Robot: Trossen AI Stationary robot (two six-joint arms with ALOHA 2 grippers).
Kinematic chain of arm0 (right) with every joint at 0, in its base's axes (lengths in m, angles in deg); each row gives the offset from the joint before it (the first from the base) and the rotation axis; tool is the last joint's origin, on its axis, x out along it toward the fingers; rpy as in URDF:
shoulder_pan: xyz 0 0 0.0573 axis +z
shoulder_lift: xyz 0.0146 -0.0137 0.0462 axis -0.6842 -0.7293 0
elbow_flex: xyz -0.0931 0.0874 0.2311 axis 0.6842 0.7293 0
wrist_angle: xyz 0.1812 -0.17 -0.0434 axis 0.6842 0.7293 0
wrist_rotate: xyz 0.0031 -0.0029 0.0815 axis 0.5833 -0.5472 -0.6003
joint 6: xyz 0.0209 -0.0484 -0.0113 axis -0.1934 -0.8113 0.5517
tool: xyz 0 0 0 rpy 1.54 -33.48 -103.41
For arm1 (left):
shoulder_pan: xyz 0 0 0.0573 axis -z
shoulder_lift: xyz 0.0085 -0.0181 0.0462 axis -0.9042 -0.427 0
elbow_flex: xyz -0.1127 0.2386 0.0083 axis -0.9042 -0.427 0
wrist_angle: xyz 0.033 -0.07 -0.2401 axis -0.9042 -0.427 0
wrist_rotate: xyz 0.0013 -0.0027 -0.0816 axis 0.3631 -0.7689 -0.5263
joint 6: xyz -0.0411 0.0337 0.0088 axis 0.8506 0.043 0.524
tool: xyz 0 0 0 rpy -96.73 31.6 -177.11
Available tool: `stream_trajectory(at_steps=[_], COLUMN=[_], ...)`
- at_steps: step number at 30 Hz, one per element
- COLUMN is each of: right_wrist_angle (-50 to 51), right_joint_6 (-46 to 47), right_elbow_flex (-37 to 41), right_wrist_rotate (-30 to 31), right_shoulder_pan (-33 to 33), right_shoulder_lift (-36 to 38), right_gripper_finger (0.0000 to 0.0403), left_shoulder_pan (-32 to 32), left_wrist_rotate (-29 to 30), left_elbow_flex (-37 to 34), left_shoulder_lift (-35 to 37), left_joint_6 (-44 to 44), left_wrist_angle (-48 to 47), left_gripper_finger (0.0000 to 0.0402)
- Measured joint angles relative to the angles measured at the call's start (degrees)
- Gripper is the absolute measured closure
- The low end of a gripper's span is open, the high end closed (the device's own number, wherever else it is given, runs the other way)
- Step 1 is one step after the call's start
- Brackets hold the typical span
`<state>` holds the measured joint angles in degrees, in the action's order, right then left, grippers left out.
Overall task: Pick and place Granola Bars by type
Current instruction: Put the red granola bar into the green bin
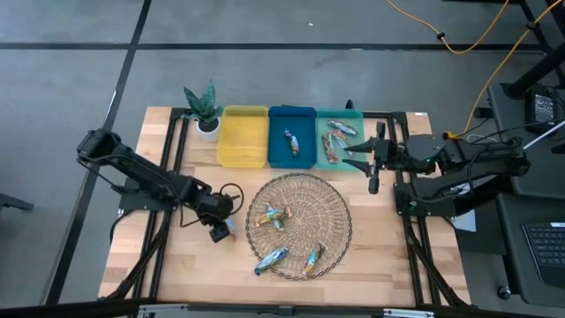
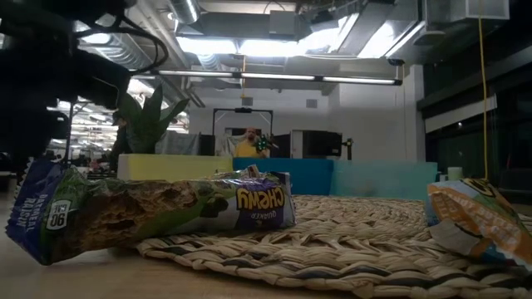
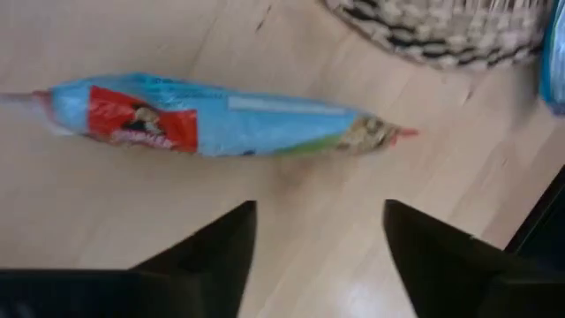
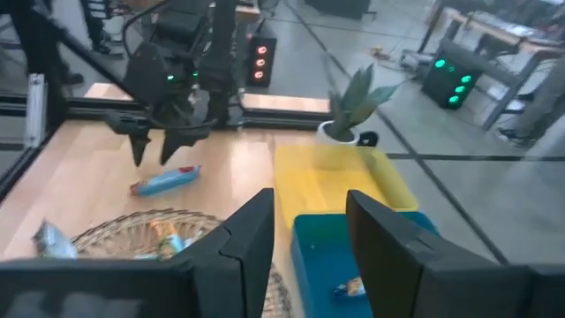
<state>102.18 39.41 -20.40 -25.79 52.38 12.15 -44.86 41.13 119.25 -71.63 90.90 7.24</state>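
left end effector (image 4: 163, 146) spread open, released, hovering over a blue granola bar (image 3: 221, 119) lying on the desk (image 1: 159, 256) beside the wicker basket (image 1: 331, 221). right end effector (image 1: 371, 163) half-open, empty, by the teal bin (image 1: 357, 115).

The floor (image 1: 265, 35) is gray with dark lines across it. A yellow cable (image 1: 459, 40) hangs over it. Long lights (image 2: 274, 79) shine on the ceiling, near big silver pipes (image 2: 150, 33). The far wall (image 2: 366, 116) is white. A desk (image 1: 530, 221) stands beside the table.
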Motion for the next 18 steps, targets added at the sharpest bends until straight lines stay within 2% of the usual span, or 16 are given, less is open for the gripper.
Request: stream_trajectory(at_steps=[4, 7, 14, 18], right_wrist_angle=[-0.2, 0.0, -0.2, -0.2], right_joint_6=[0.0, -0.1, -0.8, -2.0], right_elbow_flex=[0.9, 0.9, 0.9, 0.9], right_wrist_rotate=[-1.4, -2.4, -2.8, -4.3], right_shoulder_pan=[0.0, 0.0, 0.0, 0.0], right_shoulder_lift=[0.0, -0.1, 0.1, 0.1], right_gripper_finger=[0.0257, 0.0257, 0.0257, 0.0257], left_shoulder_pan=[0.0, 0.0, -0.1, -0.1], left_wrist_rotate=[0.7, 2.7, 10.1, 11.2], left_elbow_flex=[0.0, 0.0, 0.0, 0.3], left_shoulder_lift=[-2.2, -3.3, -5.5, -8.5], left_joint_6=[3.8, 6.8, 15.7, 19.8], left_wrist_angle=[3.9, 5.7, 5.9, 5.3], left_gripper_finger=[0.0112, 0.0094, 0.0089, 0.0089])
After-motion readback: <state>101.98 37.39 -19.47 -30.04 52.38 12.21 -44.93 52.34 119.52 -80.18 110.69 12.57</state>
